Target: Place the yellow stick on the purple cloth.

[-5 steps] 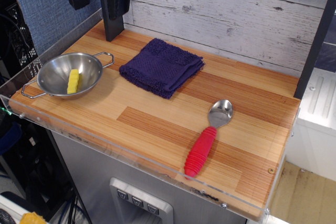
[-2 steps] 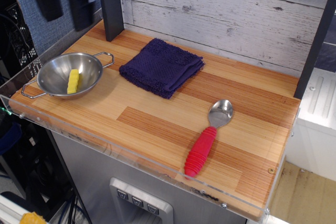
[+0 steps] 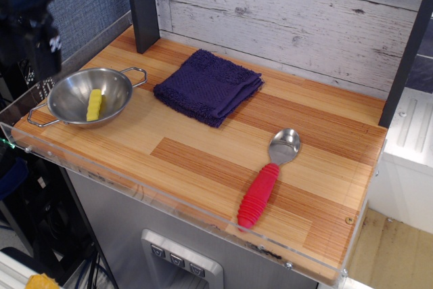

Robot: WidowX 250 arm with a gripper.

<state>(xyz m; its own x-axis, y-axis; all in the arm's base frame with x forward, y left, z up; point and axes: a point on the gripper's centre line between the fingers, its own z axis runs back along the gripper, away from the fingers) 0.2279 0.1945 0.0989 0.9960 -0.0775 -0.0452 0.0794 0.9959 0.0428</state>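
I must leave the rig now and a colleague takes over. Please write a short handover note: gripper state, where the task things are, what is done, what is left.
Gripper: a dark blur at the upper left edge, beside the bowl; open or shut cannot be told.
Yellow stick: lying inside the steel bowl, not gripped.
Purple cloth: folded on the table, right of the bowl, nothing on it.
Done: nothing yet.
Left: take the stick from the bowl and set it on the cloth.

A wooden tabletop (image 3: 203,160) holds three things. A steel bowl (image 3: 84,103) sits left, a purple cloth (image 3: 208,86) beside it, a red-handled spoon (image 3: 268,179) right.
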